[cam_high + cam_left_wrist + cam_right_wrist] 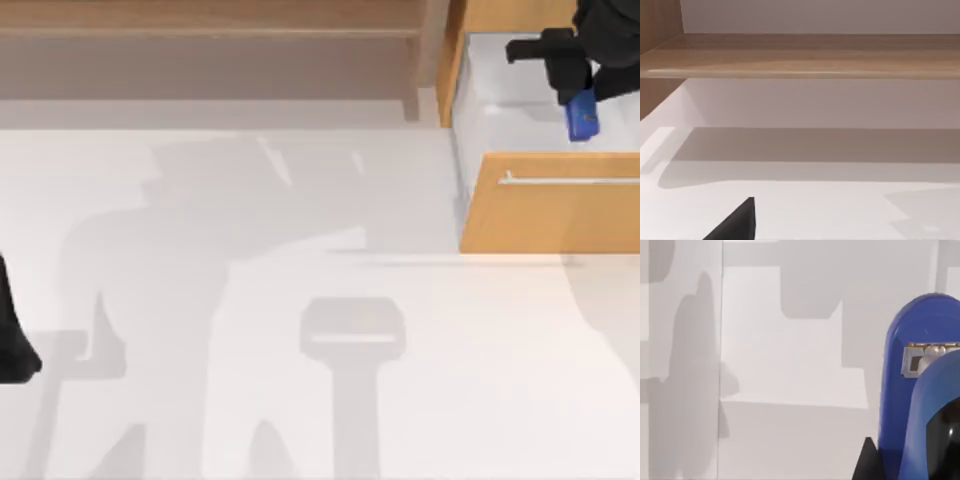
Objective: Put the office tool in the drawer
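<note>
The office tool, a small blue stapler (582, 116), hangs over the white inside of the open drawer (505, 120) at the top view's far right. My right gripper (576, 96) is shut on its upper end. In the right wrist view the stapler (900, 390) stands close to the camera, its metal mouth showing, with the drawer's white floor behind it. The drawer's tan front panel (550, 215) carries a thin silver bar handle (570, 180) and is pulled out toward the table's front. My left arm (12, 350) is parked at the table's left edge.
A long wooden shelf unit (220, 45) runs along the back of the table, left of the drawer; the left wrist view faces its board (800, 55). The white tabletop (300, 300) carries the arms' shadows.
</note>
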Controlling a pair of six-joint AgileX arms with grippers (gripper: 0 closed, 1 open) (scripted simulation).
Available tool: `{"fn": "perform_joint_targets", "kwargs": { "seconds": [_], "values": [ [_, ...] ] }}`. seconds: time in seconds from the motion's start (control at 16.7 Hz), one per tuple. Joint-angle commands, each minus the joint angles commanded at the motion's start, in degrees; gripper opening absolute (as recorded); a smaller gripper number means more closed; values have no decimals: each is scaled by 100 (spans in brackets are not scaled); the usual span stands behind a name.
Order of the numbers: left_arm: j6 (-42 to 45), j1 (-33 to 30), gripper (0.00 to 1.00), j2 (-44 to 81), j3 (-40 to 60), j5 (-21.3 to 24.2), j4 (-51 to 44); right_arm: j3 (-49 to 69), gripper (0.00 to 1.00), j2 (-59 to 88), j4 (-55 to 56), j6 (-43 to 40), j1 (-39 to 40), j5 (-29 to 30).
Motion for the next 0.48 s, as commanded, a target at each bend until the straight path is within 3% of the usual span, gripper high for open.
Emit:
{"fn": "perform_joint_targets", "kwargs": {
  "seconds": [0.48],
  "values": [
    [0, 0, 100, 0, 0, 0, 0, 622, 0, 1348, -814, 150, -227, -215]
  ]
}}
